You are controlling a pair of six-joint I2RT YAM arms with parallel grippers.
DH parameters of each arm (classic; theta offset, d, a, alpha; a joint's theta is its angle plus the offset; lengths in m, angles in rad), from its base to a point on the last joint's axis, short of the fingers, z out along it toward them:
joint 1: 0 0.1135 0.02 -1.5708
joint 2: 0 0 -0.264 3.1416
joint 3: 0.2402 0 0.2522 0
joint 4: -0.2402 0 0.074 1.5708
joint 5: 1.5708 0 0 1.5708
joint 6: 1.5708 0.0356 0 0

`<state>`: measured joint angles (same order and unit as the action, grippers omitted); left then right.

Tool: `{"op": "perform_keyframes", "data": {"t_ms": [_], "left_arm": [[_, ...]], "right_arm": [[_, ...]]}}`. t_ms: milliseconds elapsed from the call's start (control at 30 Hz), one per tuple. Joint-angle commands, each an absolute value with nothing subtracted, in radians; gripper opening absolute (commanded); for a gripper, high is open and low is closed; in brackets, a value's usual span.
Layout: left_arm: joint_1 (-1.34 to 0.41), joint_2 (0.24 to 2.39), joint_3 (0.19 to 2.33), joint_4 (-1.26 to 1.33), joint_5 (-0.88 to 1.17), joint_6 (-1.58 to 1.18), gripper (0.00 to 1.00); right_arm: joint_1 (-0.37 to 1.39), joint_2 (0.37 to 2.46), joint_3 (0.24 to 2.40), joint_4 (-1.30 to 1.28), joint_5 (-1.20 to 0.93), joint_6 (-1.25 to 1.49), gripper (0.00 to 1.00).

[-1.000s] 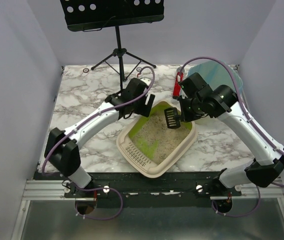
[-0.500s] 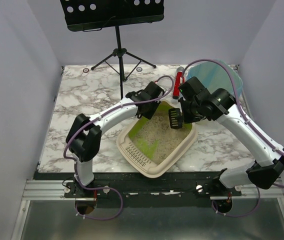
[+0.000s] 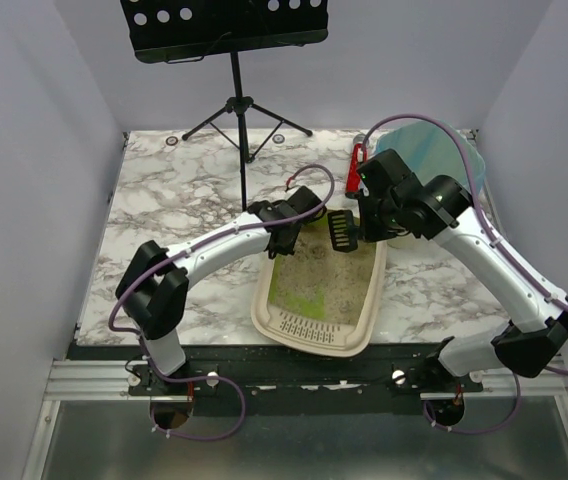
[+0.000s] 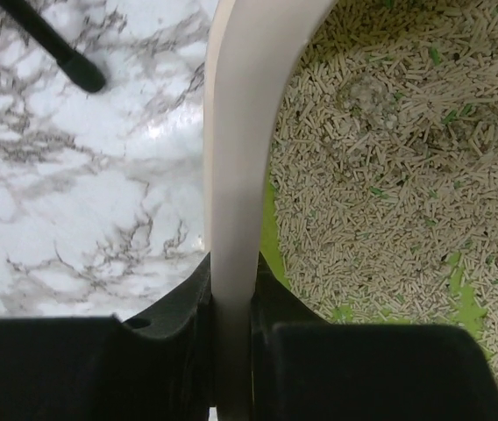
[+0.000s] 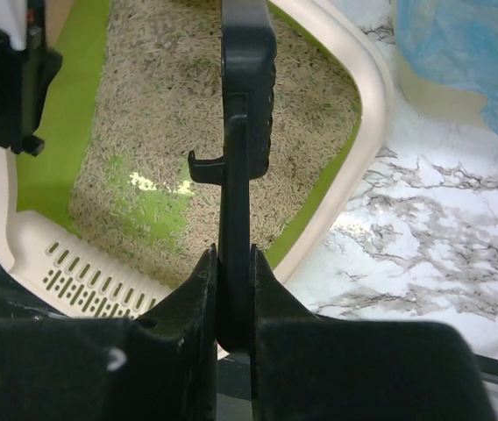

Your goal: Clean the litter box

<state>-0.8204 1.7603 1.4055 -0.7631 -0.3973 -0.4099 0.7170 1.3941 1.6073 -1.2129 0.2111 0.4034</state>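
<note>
The litter box [image 3: 309,327] lies lengthwise near to far, grille end near. The left gripper [image 4: 231,303] pinches its rim, and the right gripper [image 5: 234,285] clamps the scoop [image 5: 247,88].

The top view looks steeply down from above and behind the arm bases, which line the lower edge of the frame, and takes in the whole worktop [image 3: 164,200] from afar; the left wrist view sits just behind the left hand [image 4: 231,289], facing down, very near the litter box [image 4: 231,132] rim; the right wrist view looks down past the right hand [image 5: 233,272] and the scoop [image 5: 247,88], somewhat farther off; all three share the litter box; its slotted grille [image 5: 91,276] shows only in the top and right wrist views.
</note>
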Motion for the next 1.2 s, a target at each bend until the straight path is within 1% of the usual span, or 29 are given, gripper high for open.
{"op": "perform_keyframes", "data": {"t_ms": [0, 67, 133, 233, 433, 567, 600, 733, 933, 1000, 1067, 1167], "left_arm": [[-0.828, 1.661, 1.342, -0.824, -0.462, -0.606, 0.10], [-0.828, 1.657, 1.342, -0.851, -0.486, -0.661, 0.09], [-0.830, 1.657, 1.336, -0.870, -0.479, -0.718, 0.04], [-0.838, 1.649, 1.305, -0.868, -0.453, -0.762, 0.00], [-0.856, 1.609, 1.287, -0.871, -0.457, -0.868, 0.00], [-0.873, 1.598, 1.290, -0.894, -0.479, -0.900, 0.00], [-0.876, 1.598, 1.292, -0.896, -0.480, -0.905, 0.00], [-0.880, 1.595, 1.284, -0.871, -0.468, -0.914, 0.00], [-0.885, 1.580, 1.272, -0.862, -0.503, -0.930, 0.00], [-0.885, 1.569, 1.258, -0.844, -0.496, -0.925, 0.00], [-0.885, 1.562, 1.246, -0.827, -0.479, -0.917, 0.00], [-0.885, 1.566, 1.235, -0.808, -0.445, -0.916, 0.00]], "right_arm": [[0.715, 1.419, 1.660, -1.245, 0.264, 0.405, 0.01], [0.713, 1.443, 1.674, -1.305, 0.271, 0.445, 0.01], [0.715, 1.447, 1.652, -1.312, 0.243, 0.465, 0.01], [0.715, 1.460, 1.644, -1.344, 0.235, 0.527, 0.01], [0.715, 1.514, 1.669, -1.459, 0.313, 0.664, 0.01], [0.715, 1.520, 1.687, -1.502, 0.285, 0.681, 0.01], [0.715, 1.514, 1.662, -1.502, 0.266, 0.689, 0.01], [0.715, 1.480, 1.557, -1.457, 0.201, 0.724, 0.01], [0.713, 1.470, 1.560, -1.474, 0.180, 0.750, 0.01], [0.712, 1.457, 1.522, -1.444, 0.160, 0.765, 0.01], [0.698, 1.431, 1.441, -1.361, 0.147, 0.804, 0.01], [0.649, 1.393, 1.349, -1.212, 0.056, 0.839, 0.01]]}}
